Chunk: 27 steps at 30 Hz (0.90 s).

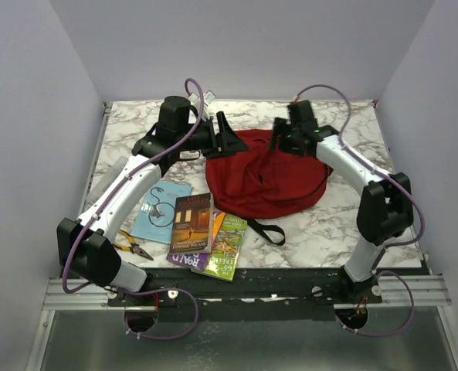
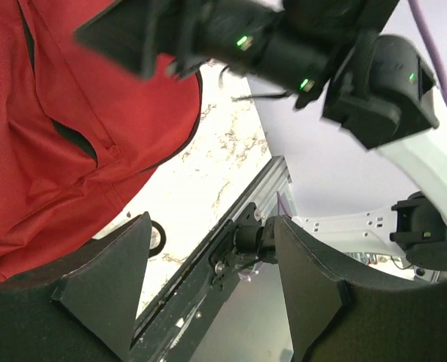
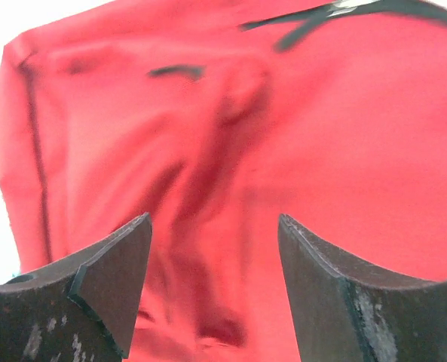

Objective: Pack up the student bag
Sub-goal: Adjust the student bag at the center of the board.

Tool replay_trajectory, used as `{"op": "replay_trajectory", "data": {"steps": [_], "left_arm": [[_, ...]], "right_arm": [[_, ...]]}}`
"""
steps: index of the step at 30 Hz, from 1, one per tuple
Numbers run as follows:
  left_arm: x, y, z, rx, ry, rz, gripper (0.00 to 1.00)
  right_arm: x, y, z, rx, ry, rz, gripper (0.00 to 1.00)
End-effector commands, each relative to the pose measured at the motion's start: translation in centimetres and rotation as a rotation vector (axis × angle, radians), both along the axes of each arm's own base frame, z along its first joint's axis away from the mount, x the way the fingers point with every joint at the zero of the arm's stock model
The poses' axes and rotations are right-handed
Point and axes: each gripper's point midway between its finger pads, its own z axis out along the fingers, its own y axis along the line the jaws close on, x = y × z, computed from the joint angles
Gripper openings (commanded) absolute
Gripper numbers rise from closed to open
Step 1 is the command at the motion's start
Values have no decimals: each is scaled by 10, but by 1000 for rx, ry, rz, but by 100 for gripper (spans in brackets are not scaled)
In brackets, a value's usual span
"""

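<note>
The student bag is a dark-red soft backpack lying flat in the middle of the marble table, with a black strap trailing toward the front. My left gripper hovers at the bag's left back edge, open, with nothing between its fingers; the bag lies to its left in the left wrist view. My right gripper hangs over the back of the bag. It is open, and its wrist view shows only folded red bag fabric beyond its empty fingers.
Left of the bag, near the front, lie a dark book, a green book and a purple book partly under them. A light-blue booklet and yellow-handled pliers lie further left. The table's front rail is close.
</note>
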Motion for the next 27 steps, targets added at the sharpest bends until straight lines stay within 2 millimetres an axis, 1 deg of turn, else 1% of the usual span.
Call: {"op": "replay_trajectory", "data": {"steps": [1,3,4,7,9,12,14,16,18,19,20,21,22,25,26,27], "left_arm": [[-3,-5,4,-39,-1,-50,68],[-4,-9,-2,-62,24,-67,69],[-4,-12,-7,-74,45,-78,69],[-5,-21,-20,-86,85,-110,69],[-5,-29,-32,-73,112,-127,69],[-10,-45,-58,-50,174,-167,69],[-19,-59,-77,-35,228,-202,69],[-29,-73,-98,-28,292,-236,69],[-43,-88,-120,-9,340,-265,67],[-47,-91,-132,11,357,-263,67],[-52,-95,-144,35,366,-261,66],[-54,-97,-155,58,372,-251,66],[-56,-99,-166,79,384,-244,66],[-57,-105,-191,129,419,-198,66],[-58,-109,-200,142,440,-187,66],[-58,-113,-204,148,455,-174,65]], "right_arm": [[2,-97,3,39,44,-189,72],[0,-125,-2,96,58,-241,72],[-1,-135,-7,114,70,-267,72],[-11,-168,-33,100,124,-383,71],[-20,-184,-48,39,143,-434,71],[-33,-197,-64,-38,170,-448,71],[-41,-194,-71,-35,183,-429,71],[-48,-177,-78,43,205,-373,68],[-58,-156,-83,153,229,-325,61],[-63,-149,-83,200,229,-322,58],[-67,-141,-80,248,224,-312,55],[-71,-138,-80,274,217,-311,53],[-73,-136,-75,299,203,-319,51],[-78,-125,-62,389,163,-315,44],[-78,-124,-56,409,145,-316,42],[-78,-127,-52,407,130,-334,38]]}}
